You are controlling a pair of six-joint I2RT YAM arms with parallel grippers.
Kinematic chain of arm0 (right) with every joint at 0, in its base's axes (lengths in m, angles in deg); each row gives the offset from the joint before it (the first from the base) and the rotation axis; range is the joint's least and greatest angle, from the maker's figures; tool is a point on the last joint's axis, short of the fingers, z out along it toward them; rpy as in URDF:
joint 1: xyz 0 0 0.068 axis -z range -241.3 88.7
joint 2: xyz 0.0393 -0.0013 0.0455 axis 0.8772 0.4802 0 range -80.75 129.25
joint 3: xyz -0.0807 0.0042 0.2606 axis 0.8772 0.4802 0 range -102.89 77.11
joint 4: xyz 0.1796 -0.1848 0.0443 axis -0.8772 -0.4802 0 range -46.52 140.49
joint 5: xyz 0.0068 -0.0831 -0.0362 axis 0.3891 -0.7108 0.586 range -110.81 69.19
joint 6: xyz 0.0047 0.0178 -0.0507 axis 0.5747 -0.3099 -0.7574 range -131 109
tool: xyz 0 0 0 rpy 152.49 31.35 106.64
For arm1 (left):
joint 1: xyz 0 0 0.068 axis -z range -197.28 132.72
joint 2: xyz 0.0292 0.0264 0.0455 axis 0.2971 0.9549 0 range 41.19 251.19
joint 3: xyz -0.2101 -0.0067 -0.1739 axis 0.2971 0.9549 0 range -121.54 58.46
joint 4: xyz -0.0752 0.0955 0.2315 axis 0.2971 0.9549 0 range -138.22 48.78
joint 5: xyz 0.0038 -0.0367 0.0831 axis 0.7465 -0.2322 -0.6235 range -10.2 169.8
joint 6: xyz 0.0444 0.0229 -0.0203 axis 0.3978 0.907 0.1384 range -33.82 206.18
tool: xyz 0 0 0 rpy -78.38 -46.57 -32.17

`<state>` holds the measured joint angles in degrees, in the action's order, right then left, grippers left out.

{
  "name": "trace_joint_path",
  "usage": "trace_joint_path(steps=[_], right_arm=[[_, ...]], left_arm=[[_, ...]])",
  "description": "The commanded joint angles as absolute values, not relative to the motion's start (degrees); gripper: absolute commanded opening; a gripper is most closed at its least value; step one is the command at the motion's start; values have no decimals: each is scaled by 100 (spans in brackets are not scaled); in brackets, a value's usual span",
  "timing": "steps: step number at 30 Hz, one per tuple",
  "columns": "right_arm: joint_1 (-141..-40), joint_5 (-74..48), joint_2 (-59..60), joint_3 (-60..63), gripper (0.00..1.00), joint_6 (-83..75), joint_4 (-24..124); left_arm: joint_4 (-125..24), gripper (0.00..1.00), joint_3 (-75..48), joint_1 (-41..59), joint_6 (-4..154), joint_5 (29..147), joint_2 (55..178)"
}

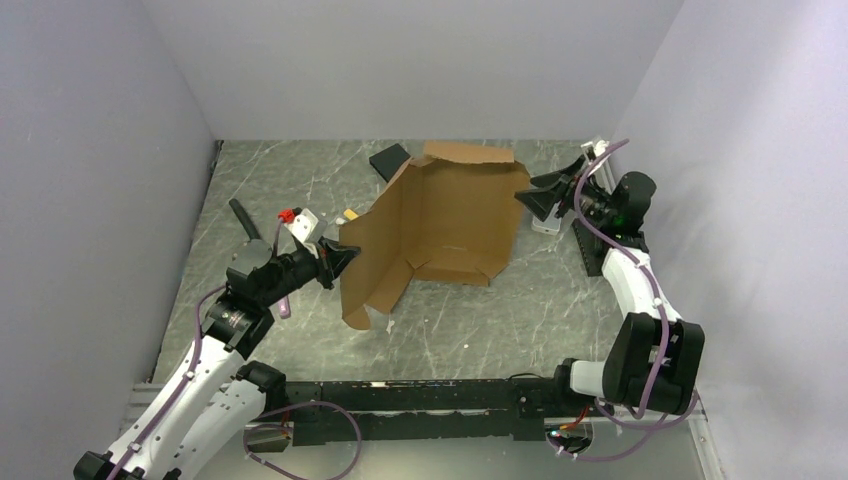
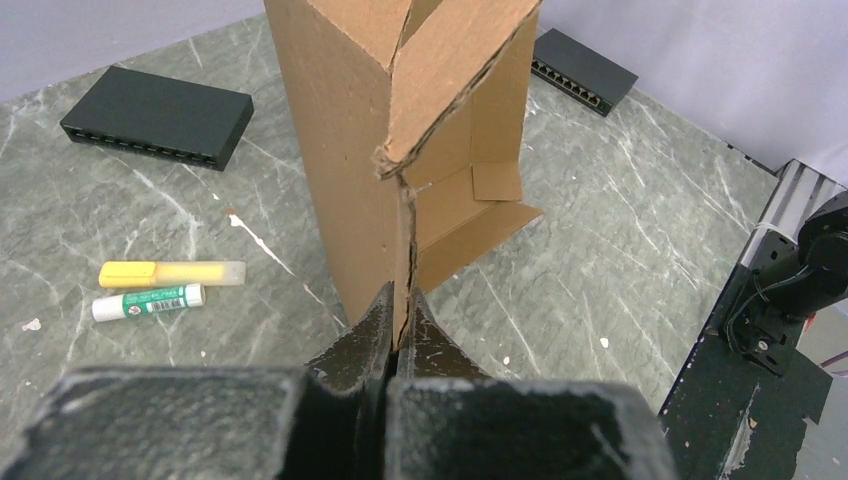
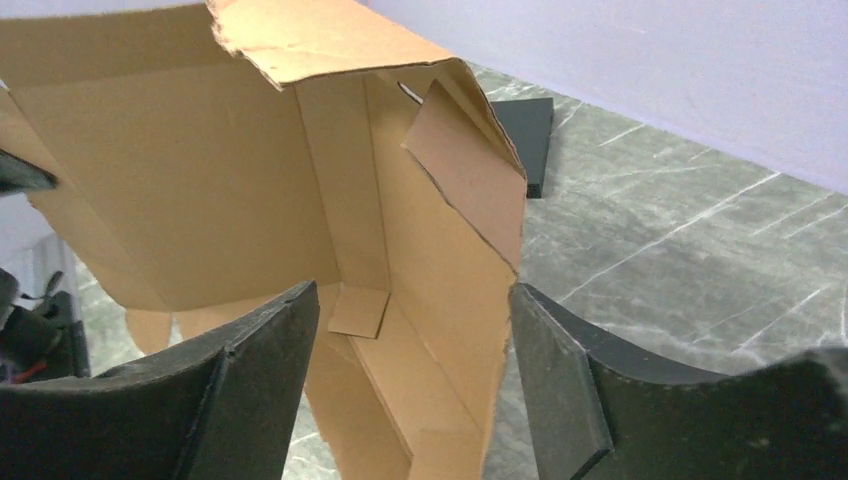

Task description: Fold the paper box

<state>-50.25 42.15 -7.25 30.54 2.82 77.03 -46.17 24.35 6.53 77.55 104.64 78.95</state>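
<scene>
left wrist view, nearest first: my left gripper [image 2: 400,315] is clenched on a raw upright edge of the one paper box [image 2: 340,150]. the box stands half raised on the table [image 2: 620,230] and rises at 12 o'clock from my fingertips. in the top view it sits mid-table between my two arms.

in the right wrist view my right gripper [image 3: 412,300] is spread wide at the box's 3 o'clock side. its fingers sit either side of a side wall and grasp nothing.

i judge the box light and thin. it looks stiff across a panel and floppy at each crease, and its ragged edges could tear or crush under a hard pinch. the best hold looks to be a flat panel edge just beside a crease, not a small tab.

farther out, at 9 o'clock of my left fingers, two sticks lie side by side: a yellow stick [image 2: 170,272] and a white stick [image 2: 150,302] with a green label. beyond them are two black slabs, one at 10 o'clock [image 2: 155,115] and one at 1 o'clock [image 2: 585,70].
</scene>
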Motion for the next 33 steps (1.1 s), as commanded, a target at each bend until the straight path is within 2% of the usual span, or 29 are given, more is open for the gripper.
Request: trace_joint_path(steps=[1, 9, 12, 15, 22, 33], right_arm=[[-4827, 4553, -805, 2728, 77, 1172, 8211], [-4413, 4591, -745, 2477, 78, 2578, 9066], [-4302, 4322, -628, 2428, 74, 3587, 9516], [-4289, 3696, -519, 2288, 68, 4002, 9073], [-4697, 2857, -72, 1892, 65, 3668, 7676], [-5062, 2928, 254, 1918, 57, 3057, 7003]], left_arm=[[-4357, 0, 2233, 671, 7868, 10641, 7928], [-4269, 0, 2207, 680, 7945, 10617, 7906], [-4268, 0, 2213, 680, 7942, 10632, 7911], [-4267, 0, 2215, 680, 7941, 10639, 7903], [-4325, 0, 2233, 680, 7932, 10728, 7894], [-4411, 0, 2268, 689, 7886, 10811, 7897]])
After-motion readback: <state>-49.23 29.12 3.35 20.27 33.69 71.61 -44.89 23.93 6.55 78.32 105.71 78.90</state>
